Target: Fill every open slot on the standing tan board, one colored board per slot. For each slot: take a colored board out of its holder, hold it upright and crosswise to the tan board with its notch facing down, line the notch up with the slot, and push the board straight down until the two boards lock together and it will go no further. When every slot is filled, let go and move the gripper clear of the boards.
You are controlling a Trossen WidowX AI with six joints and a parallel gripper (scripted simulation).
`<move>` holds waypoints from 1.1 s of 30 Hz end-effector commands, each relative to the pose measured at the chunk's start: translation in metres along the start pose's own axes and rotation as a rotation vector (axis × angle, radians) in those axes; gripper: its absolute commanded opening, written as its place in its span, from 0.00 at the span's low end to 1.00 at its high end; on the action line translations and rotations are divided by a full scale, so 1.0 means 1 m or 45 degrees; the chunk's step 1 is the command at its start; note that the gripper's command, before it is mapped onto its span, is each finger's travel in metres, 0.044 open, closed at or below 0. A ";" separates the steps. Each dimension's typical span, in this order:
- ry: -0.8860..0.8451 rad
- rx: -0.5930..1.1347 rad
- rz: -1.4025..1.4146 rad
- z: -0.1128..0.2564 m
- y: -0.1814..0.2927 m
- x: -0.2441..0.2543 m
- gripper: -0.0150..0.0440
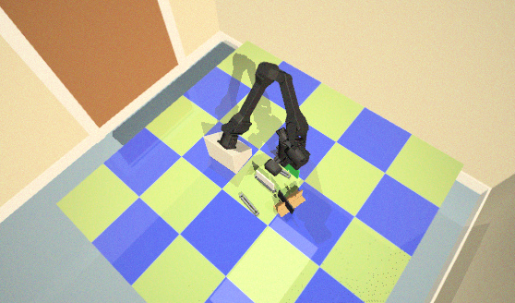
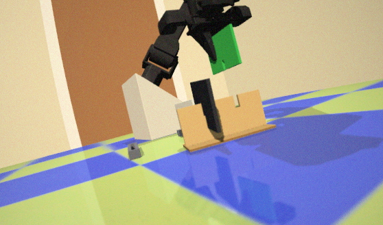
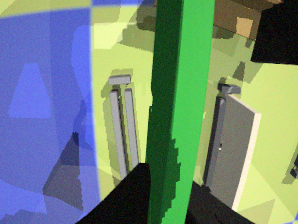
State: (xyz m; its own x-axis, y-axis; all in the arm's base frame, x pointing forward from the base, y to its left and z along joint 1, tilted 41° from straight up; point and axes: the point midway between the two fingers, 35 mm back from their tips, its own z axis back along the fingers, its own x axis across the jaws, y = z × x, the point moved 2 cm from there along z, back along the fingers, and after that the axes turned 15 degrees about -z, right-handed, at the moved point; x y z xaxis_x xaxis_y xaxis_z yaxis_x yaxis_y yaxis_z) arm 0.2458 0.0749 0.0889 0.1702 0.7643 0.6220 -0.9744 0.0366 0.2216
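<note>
The tan board (image 1: 297, 199) (image 2: 250, 111) stands upright on its base strip. A black board (image 1: 285, 201) (image 2: 202, 92) sits crosswise in one of its slots, its lower edge down near the base strip. Another slot, right of the black board in the exterior view, is open. My gripper (image 3: 153, 173) is shut on the green board (image 1: 292, 170) (image 2: 227, 49) (image 3: 192, 100). It holds it upright, well above the tan board's top, notch facing down. The far finger is hidden in the exterior view. A light grey board (image 1: 265, 180) (image 2: 184, 104) (image 3: 241, 145) stands in the middle holder.
An empty holder (image 1: 285, 174) (image 3: 117, 132) lies below the gripper. Another empty holder (image 1: 248, 204) (image 2: 134, 151) lies on the far side of the grey board. A cream box (image 1: 224, 155) (image 2: 153, 113) with a sloping top stands by the arm's base.
</note>
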 end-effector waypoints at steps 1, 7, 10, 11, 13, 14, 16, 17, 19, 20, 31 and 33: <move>0.006 0.006 -0.042 -0.001 -0.011 -0.003 0.25; 0.006 0.005 -0.086 -0.001 -0.026 -0.004 0.25; 0.006 0.004 -0.108 -0.002 -0.034 -0.006 0.25; 0.006 0.004 -0.115 -0.002 -0.037 -0.006 0.25; 0.006 0.004 -0.130 -0.002 -0.042 -0.007 0.25; 0.006 0.004 -0.137 -0.002 -0.044 -0.007 0.25; 0.006 0.003 -0.152 -0.003 -0.049 -0.008 0.25; 0.006 0.003 -0.159 -0.003 -0.052 -0.009 0.25; 0.006 0.003 -0.174 -0.004 -0.057 -0.010 0.25; 0.006 0.003 -0.180 -0.004 -0.059 -0.011 0.25; 0.006 0.001 -0.254 -0.008 -0.085 -0.018 0.25; 0.006 0.001 -0.258 -0.009 -0.086 -0.018 0.25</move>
State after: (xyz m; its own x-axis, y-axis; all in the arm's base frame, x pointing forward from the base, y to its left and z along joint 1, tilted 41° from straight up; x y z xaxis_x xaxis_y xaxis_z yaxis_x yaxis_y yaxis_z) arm 0.3218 0.0646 0.0576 0.3440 0.7449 0.5717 -0.9282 0.1775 0.3271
